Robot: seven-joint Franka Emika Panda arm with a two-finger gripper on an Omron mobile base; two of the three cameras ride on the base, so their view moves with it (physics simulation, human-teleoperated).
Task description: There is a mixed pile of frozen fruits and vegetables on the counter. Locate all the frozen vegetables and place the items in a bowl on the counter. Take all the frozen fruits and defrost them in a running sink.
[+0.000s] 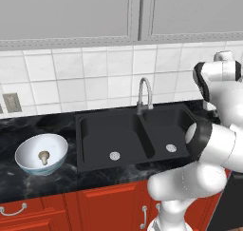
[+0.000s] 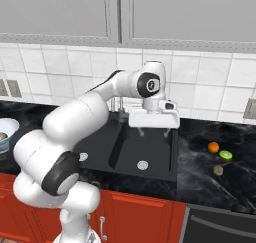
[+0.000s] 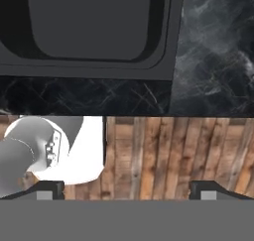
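A wide white bowl [image 1: 28,166] stands on the black counter [image 1: 9,130] left of the sink [image 1: 128,135], with one tan mushroom-like vegetable [image 1: 43,156] inside it. The bowl [image 2: 7,128] also shows at the left edge of the right base view. On the counter [image 2: 200,177] right of the sink [image 2: 130,152] lie the orange fruit [image 2: 213,147], the lime green fruit [image 2: 226,155] and another tan vegetable [image 2: 218,170], close together. My gripper [image 2: 153,132] hangs open and empty in front of the sink's right basin, well left of that pile. Its fingertips [image 3: 49,190] frame the wooden floor.
A curved silver faucet [image 1: 144,94] rises behind the sink's divider, and no water shows in the basins. Round silver drains [image 1: 114,155] sit in each basin. Red cabinets [image 2: 140,212] run below the counter. Grey wall cabinets hang above the tiled wall.
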